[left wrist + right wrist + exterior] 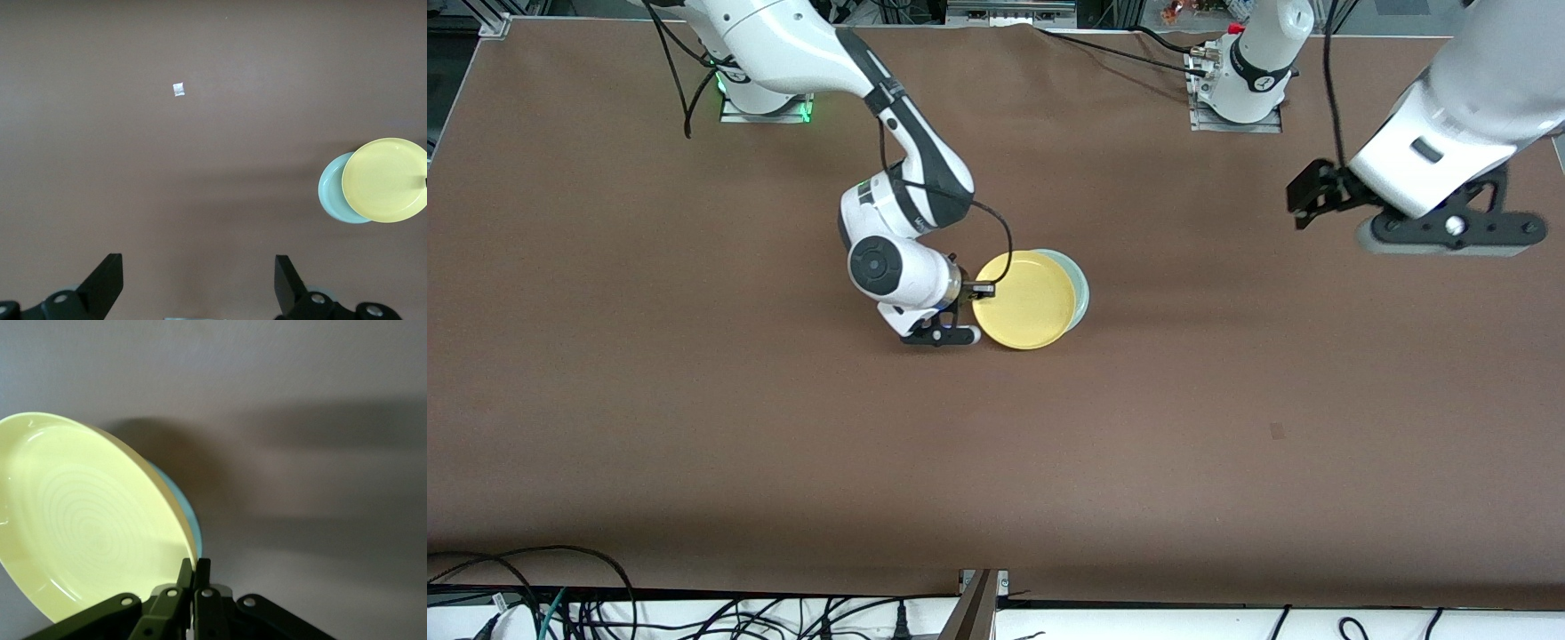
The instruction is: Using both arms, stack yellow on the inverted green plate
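right wrist view: right gripper pinches the stiff, probably slick yellow plate by its rim over the green plate; left gripper moves, fingers wide.

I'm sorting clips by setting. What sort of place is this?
Probably a robotics lab bench: two arm bases bolted to a brown-covered table, loose cables along its near edge, and only the yellow plate over the green plate as props.

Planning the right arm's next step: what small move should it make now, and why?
Probably shift the yellow plate slightly toward the left arm's end, then lower it. The right gripper pinches its rim, and it sits off-centre over the green plate. The left gripper is moving, open, apart.
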`<state>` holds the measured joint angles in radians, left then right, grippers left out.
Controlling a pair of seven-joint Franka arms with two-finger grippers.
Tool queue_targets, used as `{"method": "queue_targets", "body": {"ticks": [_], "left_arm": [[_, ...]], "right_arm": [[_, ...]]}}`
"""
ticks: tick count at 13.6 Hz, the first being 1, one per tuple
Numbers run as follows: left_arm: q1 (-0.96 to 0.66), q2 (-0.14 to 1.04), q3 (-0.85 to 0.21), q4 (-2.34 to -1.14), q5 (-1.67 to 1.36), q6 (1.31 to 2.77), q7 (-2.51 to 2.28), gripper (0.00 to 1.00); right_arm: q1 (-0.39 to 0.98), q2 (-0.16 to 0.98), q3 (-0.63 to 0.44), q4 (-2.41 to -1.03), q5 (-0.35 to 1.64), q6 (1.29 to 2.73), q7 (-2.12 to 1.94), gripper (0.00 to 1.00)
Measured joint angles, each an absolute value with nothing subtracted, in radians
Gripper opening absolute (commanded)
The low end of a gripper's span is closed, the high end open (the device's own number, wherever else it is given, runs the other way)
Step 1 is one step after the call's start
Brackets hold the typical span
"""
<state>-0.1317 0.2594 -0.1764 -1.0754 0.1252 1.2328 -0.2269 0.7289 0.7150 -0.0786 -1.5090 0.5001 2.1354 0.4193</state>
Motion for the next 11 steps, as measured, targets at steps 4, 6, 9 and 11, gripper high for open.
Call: {"method": "queue_targets", "body": {"ticks": [4,6,9,11], "left_arm": [[-0.093,0.117,-0.176,-1.277,0.125,1.263,-0.208,1.0],[-0.084,0.078,-0.177,-1.385,0.125,1.343,-0.199,1.0],[-0.055,0.02,-0.177,-1.523,0.125,1.435,-0.17,1.0],[-0.007,-0.007,-0.175,-1.565,0.078,1.453,-0.156,1.0]], "right_arm": [[0.761,0.716,-0.079,-1.518,0.5,2.135,0.439,0.0],[0.775,0.717,-0.079,-1.53,0.5,2.135,0.444,0.0],[0.784,0.717,-0.079,-1.539,0.5,2.135,0.448,0.0],[0.785,0.717,-0.079,-1.542,0.5,2.135,0.448,0.0]]}}
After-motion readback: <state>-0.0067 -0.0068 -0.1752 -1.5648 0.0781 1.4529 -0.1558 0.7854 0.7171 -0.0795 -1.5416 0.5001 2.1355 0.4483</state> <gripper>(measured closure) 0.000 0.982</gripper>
